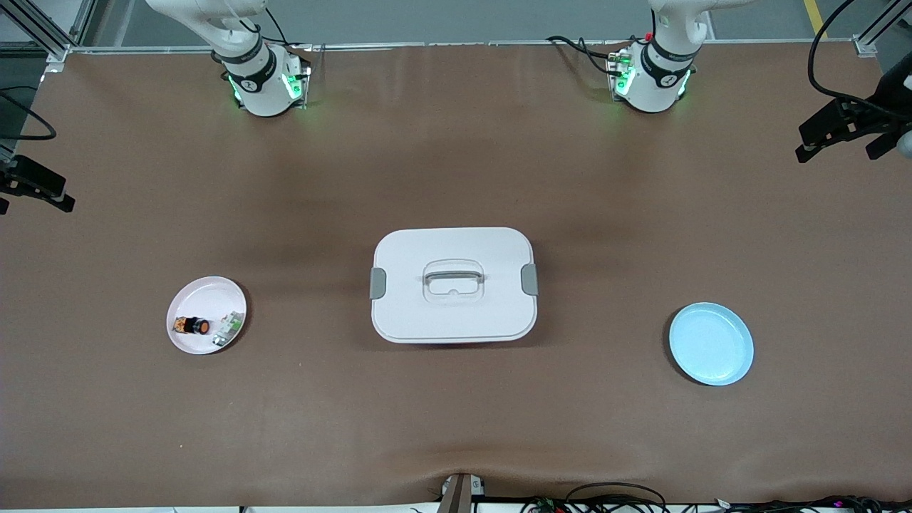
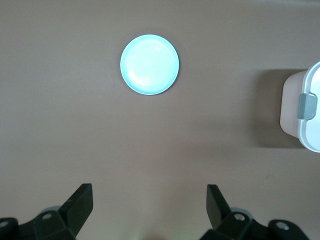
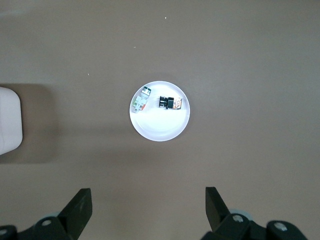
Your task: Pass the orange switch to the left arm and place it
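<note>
Orange-capped, the orange switch [image 1: 194,326] lies on its side on a pale pink plate [image 1: 187,343] toward the right arm's end of the table, long axis running along the table, cap pointing toward the box [image 1: 453,283] at mid-table. A small green-and-white part [image 1: 229,329] shares the plate. A light blue plate [image 1: 710,343] sits toward the left arm's end. The left gripper [image 2: 150,202] hangs high over the table near the blue plate, the right gripper [image 3: 148,204] high near the pink one, both with fingers spread.

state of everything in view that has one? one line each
orange switch: lying on its side on the pink plate
pink plate: holds two parts
box: lid on
blue plate: empty
left gripper: jaws open, high over the table
right gripper: jaws open, high over the table
</note>
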Tool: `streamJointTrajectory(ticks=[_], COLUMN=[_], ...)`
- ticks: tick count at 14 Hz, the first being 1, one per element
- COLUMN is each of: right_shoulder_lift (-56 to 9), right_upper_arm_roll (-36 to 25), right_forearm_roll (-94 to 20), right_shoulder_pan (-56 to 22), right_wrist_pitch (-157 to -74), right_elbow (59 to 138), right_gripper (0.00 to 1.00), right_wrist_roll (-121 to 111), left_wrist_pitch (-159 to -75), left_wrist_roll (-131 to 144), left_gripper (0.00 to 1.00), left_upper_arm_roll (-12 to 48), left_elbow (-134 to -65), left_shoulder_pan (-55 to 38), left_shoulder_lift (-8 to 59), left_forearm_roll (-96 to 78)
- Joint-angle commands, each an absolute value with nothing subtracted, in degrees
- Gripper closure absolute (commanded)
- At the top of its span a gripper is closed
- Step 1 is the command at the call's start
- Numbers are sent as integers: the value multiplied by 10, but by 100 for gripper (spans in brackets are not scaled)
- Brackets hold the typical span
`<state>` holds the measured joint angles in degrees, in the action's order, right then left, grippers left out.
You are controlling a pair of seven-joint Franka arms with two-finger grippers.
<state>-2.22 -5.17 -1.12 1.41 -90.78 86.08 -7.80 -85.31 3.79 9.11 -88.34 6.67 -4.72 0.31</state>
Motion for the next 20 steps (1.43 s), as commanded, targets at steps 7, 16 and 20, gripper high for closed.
streamJointTrajectory(ticks=[7,16,20], right_shoulder_lift=[-31,-45,-70], right_upper_arm_roll=[-51,-51,-51], right_forearm_roll=[-4,-6,-9], right_shoulder_pan=[16,19,23], right_wrist_pitch=[-899,-899,-901], right_elbow=[843,843,843], right_gripper=[0,0,0], right_wrist_roll=[-82,-84,-84], left_wrist_pitch=[-845,-845,-845], left_wrist_roll=[33,28,28], left_gripper=[0,0,0], left_upper_arm_roll=[91,87,87], left_elbow=[-867,-871,-871], left_shoulder_pan=[71,75,75], left_shoulder_lift=[-44,-40,-43], left_forearm_roll=[13,12,12])
